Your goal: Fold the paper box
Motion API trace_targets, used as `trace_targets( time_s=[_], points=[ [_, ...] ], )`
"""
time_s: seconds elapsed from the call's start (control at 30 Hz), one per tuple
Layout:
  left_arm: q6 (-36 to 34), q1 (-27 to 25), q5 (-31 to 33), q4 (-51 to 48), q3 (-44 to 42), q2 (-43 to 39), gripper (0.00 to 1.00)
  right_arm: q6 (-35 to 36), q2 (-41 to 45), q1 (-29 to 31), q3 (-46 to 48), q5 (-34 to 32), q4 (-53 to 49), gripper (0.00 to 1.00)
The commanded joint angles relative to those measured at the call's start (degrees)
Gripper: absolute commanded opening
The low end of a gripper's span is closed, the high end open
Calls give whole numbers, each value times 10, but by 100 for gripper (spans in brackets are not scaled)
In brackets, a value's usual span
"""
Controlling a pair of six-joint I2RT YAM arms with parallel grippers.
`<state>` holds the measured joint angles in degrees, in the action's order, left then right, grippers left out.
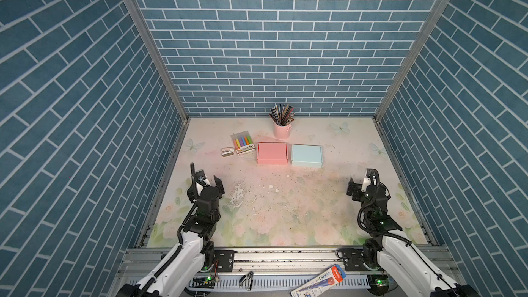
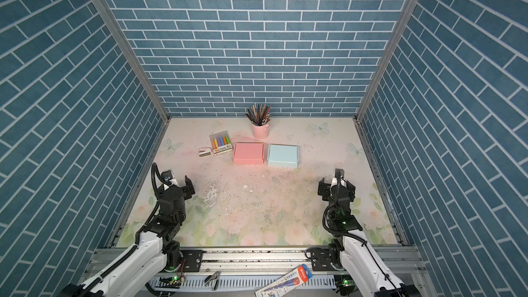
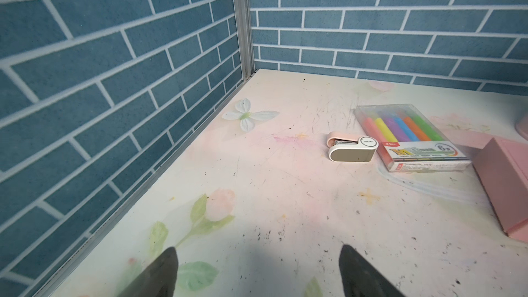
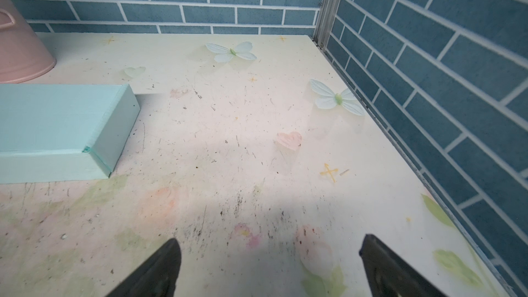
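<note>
Pink box [image 1: 272, 153] is seen closed, flat on the table [image 1: 285, 212]. Blue box [image 1: 306, 155] is set just beside it, not touching. Marker pack [image 1: 243, 144] and stapler [image 1: 227, 152] are laid on the pink box's other side, and the pencil cup [image 1: 282, 130] is stood behind it. Left gripper [image 1: 209, 178] and right gripper [image 1: 361, 180] are held well short of the pink box, jaws spread wide, nothing gripped. Lid tabs are probably tucked, but this is too small to confirm.

I see a pink paper box [image 1: 272, 153] and a pale blue paper box [image 1: 306, 155] lying flat side by side, pink on the left. A narrow gap separates them. Both are shallow, rectangular and closed, lids down.
</note>
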<state>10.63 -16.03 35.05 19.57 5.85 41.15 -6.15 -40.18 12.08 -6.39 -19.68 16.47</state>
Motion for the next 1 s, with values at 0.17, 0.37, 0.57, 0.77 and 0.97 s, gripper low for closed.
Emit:
trace_targets(
  time_s=[0.17,0.37,0.57,0.77,0.97],
  points=[
    [-25,4,38,110,7,75,89,0,-29,-21,1,27,56,99],
    [-38,11,38,160,16,125,88,2,-65,-42,-5,44,88,98],
    [-46,23,35,200,30,175,88,7,-97,-58,-3,47,145,98],
    [-53,26,29,227,45,216,88,4,-139,-80,-4,55,213,98],
    [-65,32,20,280,48,251,88,1,-176,-97,-11,62,253,98]
  ],
)
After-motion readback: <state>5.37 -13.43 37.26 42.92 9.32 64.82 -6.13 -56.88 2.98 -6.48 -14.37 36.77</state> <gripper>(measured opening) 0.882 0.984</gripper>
